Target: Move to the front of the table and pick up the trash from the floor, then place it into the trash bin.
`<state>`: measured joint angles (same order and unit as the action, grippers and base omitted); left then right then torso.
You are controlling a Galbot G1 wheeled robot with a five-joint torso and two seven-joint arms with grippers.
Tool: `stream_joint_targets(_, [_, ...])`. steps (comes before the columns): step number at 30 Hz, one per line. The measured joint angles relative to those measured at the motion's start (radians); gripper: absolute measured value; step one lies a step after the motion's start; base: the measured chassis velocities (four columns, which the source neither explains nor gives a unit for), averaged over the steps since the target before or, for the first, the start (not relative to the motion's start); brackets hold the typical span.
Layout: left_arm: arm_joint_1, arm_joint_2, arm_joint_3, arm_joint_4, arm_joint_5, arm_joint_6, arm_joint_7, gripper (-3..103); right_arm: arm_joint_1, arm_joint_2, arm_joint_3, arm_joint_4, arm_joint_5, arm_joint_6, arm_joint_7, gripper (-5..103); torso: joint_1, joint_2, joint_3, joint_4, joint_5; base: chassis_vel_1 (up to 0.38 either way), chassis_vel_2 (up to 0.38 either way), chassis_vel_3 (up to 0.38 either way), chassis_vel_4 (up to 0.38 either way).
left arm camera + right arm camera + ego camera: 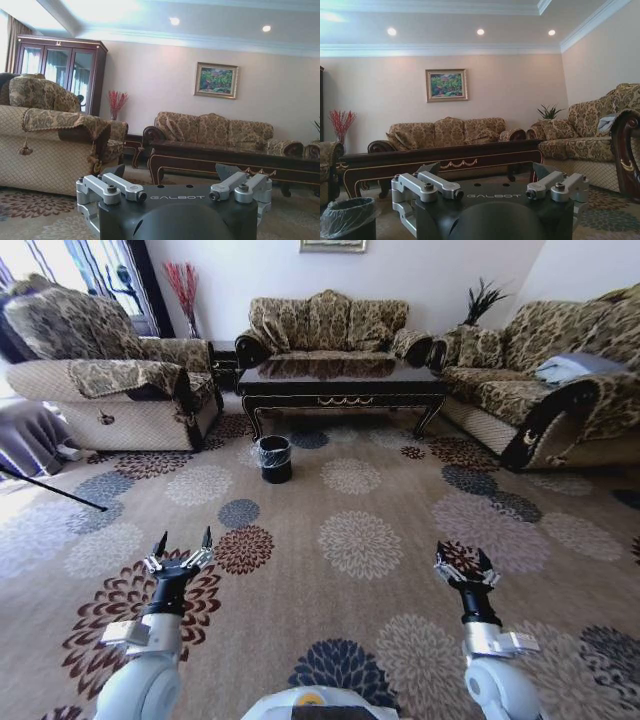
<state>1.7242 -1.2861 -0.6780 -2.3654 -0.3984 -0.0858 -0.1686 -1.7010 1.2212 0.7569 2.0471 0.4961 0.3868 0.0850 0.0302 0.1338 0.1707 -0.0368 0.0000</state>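
Observation:
The table (340, 383) of dark glossy wood stands far ahead across the carpet, in front of the back sofa; it also shows in the left wrist view as the table (235, 159) and in the right wrist view as the table (445, 159). The trash bin (275, 458), black with a clear bag liner, sits on the floor before the table's left end, seen closer as the trash bin (347, 218). I cannot make out any trash on the patterned carpet. My left gripper (184, 545) and right gripper (465, 562) are held low in front of me, both open and empty.
An armchair (110, 380) stands at the left, a sofa (330, 325) behind the table, another sofa (560, 380) at the right. A thin dark rod (50, 490) crosses the floor at far left. Open flowered carpet (360, 540) lies between me and the table.

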Motion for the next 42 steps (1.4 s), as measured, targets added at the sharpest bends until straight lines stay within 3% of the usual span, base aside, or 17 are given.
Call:
stream_joint_targets(24, [-0.004,-0.001,0.011,0.018,0.011,-0.006,0.008,100,0.014,-0.006,-0.013,-0.026,0.004,0.0,0.0,100,0.023,0.099,0.076,0.0,0.0,0.0,0.0,0.0,0.0])
stream_joint_targets(42, [-0.012,0.0,0.017,0.031,0.014,-0.011,0.015,100,0.018,0.001,-0.017,-0.044,0.005,0.006,-0.006,100,0.042,0.154,0.113,0.0,0.0001,0.0,0.0,0.0,0.0])
